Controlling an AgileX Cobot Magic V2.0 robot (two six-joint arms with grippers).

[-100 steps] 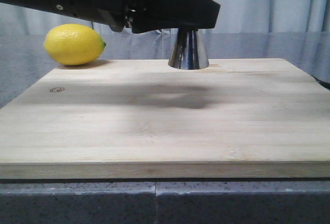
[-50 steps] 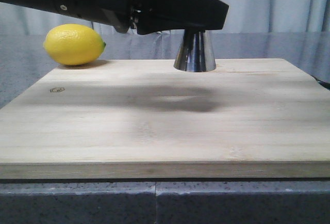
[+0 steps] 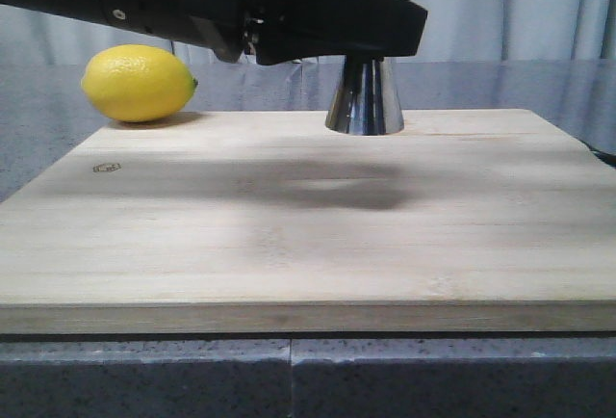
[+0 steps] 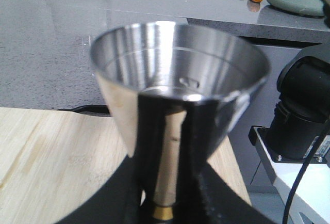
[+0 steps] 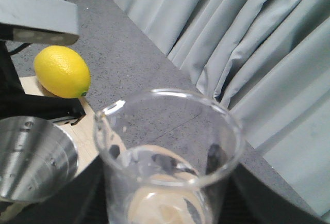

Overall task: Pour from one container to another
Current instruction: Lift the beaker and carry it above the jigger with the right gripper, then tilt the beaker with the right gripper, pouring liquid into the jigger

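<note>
Left gripper (image 4: 165, 203): dark fingers (image 4: 203, 193) closed on the narrow waist of the jigger (image 4: 175, 100) — a polished steel double cone with a brass-coloured band at the neck, its upper cup wide, mirror-bright and scored with a faint line inside. In the front view the jigger's lower cone (image 3: 365, 98) stands upright near the far edge of the wooden board (image 3: 308, 235), right of centre, with the black arm crossing above it. Right gripper (image 5: 170, 203): dark fingers (image 5: 82, 193) flank the beaker (image 5: 167, 157) on both sides and hold it; the glass is clear and cylindrical, with a thick rounded rim. It sits just beside and above the jigger's open cup (image 5: 31, 157). A lemon (image 3: 140, 82) lies on the board's far left corner.
</note>
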